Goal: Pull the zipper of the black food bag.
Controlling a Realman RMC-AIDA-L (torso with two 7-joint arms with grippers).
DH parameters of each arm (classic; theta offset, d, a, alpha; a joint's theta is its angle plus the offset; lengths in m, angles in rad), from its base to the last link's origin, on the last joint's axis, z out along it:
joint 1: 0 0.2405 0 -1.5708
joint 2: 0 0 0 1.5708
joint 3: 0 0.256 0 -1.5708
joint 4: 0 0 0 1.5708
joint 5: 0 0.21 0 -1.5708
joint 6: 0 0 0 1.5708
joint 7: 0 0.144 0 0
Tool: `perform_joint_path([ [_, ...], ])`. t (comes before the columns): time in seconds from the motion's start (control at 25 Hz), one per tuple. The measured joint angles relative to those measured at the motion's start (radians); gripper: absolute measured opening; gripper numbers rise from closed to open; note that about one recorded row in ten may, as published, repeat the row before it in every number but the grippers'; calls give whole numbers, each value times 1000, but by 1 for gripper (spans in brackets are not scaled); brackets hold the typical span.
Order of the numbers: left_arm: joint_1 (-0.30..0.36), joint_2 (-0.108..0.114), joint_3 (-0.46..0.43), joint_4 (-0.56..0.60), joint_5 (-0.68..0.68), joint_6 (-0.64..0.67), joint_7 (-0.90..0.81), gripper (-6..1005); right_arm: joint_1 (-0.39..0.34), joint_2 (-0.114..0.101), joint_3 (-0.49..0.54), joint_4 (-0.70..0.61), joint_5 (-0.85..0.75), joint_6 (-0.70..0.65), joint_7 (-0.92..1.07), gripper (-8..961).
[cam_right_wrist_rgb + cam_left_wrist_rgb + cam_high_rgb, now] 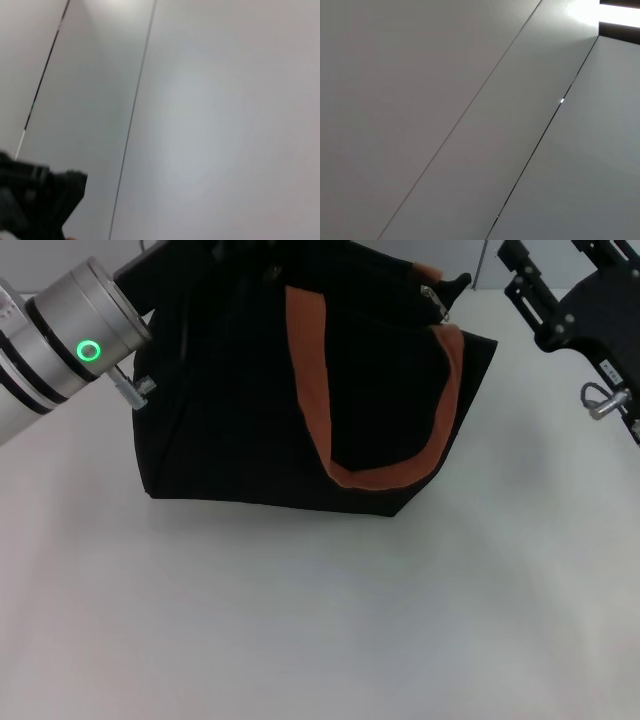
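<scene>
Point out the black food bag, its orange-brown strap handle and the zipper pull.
black food bag [225,435]: head view, on its front fabric panel.
orange-brown strap handle [308,370]: head view, on the strap's left run.
zipper pull [432,294]: head view, small silvery piece at the bag's top right corner.

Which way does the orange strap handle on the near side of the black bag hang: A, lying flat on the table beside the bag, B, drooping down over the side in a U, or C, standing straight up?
B: the orange strap handle loops down across the black food bag.
</scene>
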Motion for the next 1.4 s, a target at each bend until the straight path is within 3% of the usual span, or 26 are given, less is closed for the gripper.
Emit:
perform_joint_path([
  [0.12,2,0,11,1,1,-12,25,62,-23,-2,-7,-20,-3,-6,109,567],
  [0.36,13,4,55,31,3,-27,79,62,-101,2,-12,-7,-12,-164,167,582],
  [0.56,32,6,139,120,5,-24,87,63,-137,4,-10,21,-14,-231,164,583],
  [0.76,32,4,164,161,1,2,86,63,-152,4,-6,37,-15,-234,164,583],
  [0.96,28,5,149,200,-4,62,85,270,-156,4,-9,44,-15,-237,163,584],
  [1.08,33,6,143,231,-5,69,78,489,-157,4,-10,45,-15,-238,165,584],
  [1.28,47,8,151,240,5,125,85,709,-159,4,-11,46,-20,-244,167,585],
  [1.4,75,10,172,241,56,172,136,709,-160,-2,-11,32,-58,-235,169,584],
])
